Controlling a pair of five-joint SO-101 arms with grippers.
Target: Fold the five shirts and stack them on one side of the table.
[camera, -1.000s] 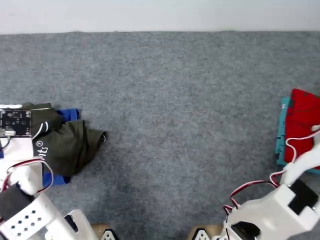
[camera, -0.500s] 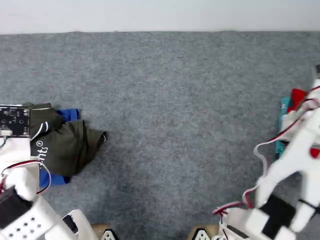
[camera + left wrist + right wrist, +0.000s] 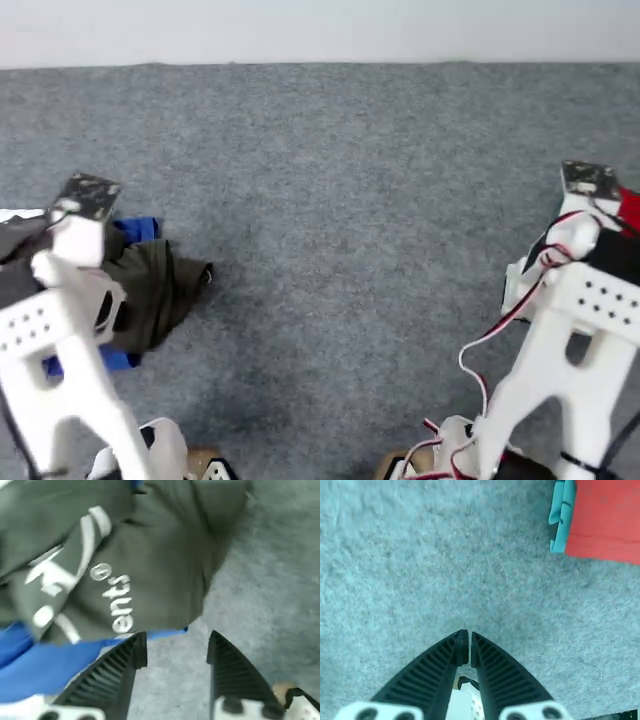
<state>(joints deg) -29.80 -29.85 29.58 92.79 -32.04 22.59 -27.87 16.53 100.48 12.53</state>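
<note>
A crumpled dark olive shirt (image 3: 160,285) with white print lies at the table's left side, on top of a blue shirt (image 3: 140,228). The left arm (image 3: 60,300) stands over this pile. My left gripper (image 3: 175,645) is open above the near edge of the olive shirt (image 3: 140,565) and the blue shirt (image 3: 45,665), holding nothing. At the right edge lies a red shirt (image 3: 605,520) on a teal one (image 3: 562,510). The right arm (image 3: 580,290) covers most of them in the high view. My right gripper (image 3: 465,635) is shut and empty over bare carpet beside that stack.
Grey carpet (image 3: 360,200) covers the whole table, with wide free room between the two piles. A pale wall (image 3: 320,30) runs along the far edge. Something white (image 3: 20,215) shows at the left edge behind the left arm.
Both arms have moved sideways. The right arm now stands in front of the red and teal shirts, and the left arm stands over the olive pile. The shirts have not moved.
</note>
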